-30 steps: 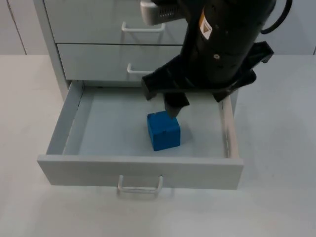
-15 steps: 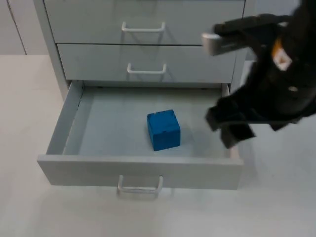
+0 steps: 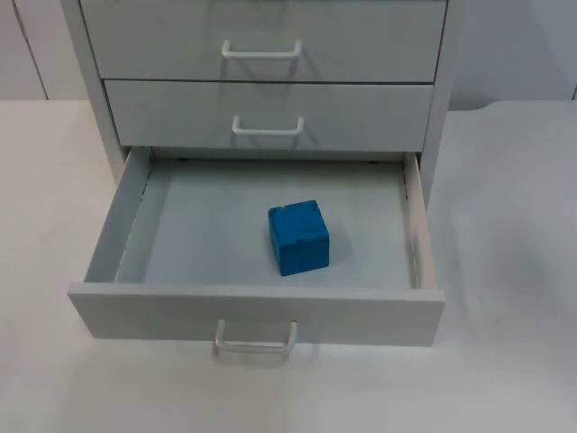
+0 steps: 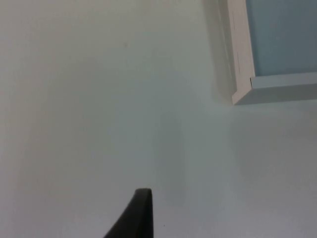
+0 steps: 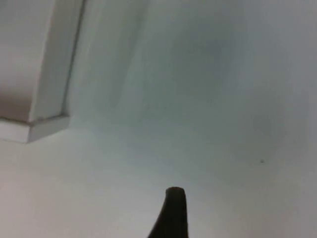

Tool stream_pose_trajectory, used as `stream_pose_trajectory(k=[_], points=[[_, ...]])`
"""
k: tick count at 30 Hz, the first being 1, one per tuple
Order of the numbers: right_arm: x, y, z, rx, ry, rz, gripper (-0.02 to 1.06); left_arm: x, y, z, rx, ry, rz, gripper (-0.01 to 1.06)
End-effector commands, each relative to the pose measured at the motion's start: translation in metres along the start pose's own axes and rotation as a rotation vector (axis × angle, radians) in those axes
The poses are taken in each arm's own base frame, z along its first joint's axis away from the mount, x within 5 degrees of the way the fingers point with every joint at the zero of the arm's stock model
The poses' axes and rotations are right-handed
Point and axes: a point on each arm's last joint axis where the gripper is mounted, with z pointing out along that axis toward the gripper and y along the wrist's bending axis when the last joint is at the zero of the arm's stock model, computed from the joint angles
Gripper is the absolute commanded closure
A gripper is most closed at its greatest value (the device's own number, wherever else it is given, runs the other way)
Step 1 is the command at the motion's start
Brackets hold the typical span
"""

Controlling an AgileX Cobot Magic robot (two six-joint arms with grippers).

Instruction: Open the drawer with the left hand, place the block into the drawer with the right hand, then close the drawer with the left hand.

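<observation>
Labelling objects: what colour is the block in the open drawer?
Blue; the block shows best in the top view, inside the light grey drawer.

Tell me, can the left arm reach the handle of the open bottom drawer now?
Probably yes. The white wire handle on the open grey bottom drawer faces bare white table, with nothing before it. The left end effector hovers over the table beside the drawer's corner.

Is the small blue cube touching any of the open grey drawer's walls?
Apart. In the top view the blue cube sits on the floor of the open grey drawer, with bare floor visible around every side.
</observation>
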Motion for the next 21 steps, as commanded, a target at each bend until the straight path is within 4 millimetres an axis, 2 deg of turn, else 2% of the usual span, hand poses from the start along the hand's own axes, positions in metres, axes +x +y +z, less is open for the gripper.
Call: stream_pose_trajectory(k=[1, 2, 7, 10, 21], points=[[0.004, -0.024, -0.011, 0.013, 0.009, 0.041, 0.34, 0.0, 0.0, 0.0, -0.002, -0.012, -0.01, 0.0], [0.004, -0.024, -0.011, 0.013, 0.009, 0.041, 0.34, 0.0, 0.0, 0.0, -0.002, -0.012, -0.01, 0.0], [0.007, -0.052, -0.028, 0.039, -0.012, 0.11, 0.34, 0.0, 0.001, 0.0, -0.004, -0.012, -0.008, 0.0], [0.009, -0.057, -0.031, 0.053, -0.005, 0.114, 0.34, 0.0, 0.001, 0.0, -0.003, -0.014, -0.008, 0.0], [0.011, -0.058, -0.031, 0.058, 0.01, 0.104, 0.34, 0.001, 0.001, 0.0, -0.004, -0.003, 0.0, 0.0]])
